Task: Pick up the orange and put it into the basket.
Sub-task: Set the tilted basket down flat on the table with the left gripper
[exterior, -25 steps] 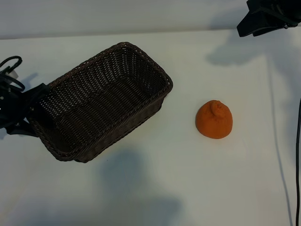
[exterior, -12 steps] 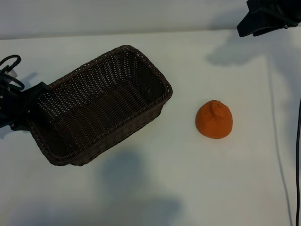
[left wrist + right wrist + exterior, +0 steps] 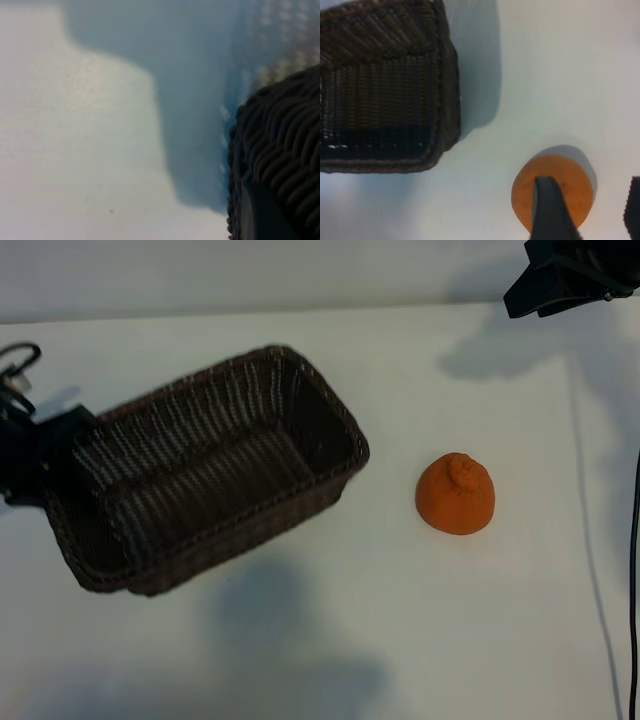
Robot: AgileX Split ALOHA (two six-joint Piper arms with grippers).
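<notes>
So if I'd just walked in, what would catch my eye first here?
Probably the orange, bright against the white table, sitting alone at the right of the exterior view. Next, the dark woven basket at the left, held at its end by the left gripper and tilted up off the table. The right gripper hovers over the orange with open fingers, not touching it.

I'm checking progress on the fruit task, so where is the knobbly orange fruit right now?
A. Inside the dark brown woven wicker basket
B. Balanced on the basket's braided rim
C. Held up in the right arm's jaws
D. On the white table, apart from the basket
D: the knobbly orange fruit sits on the white table, clear of the dark brown woven wicker basket, untouched.
</notes>
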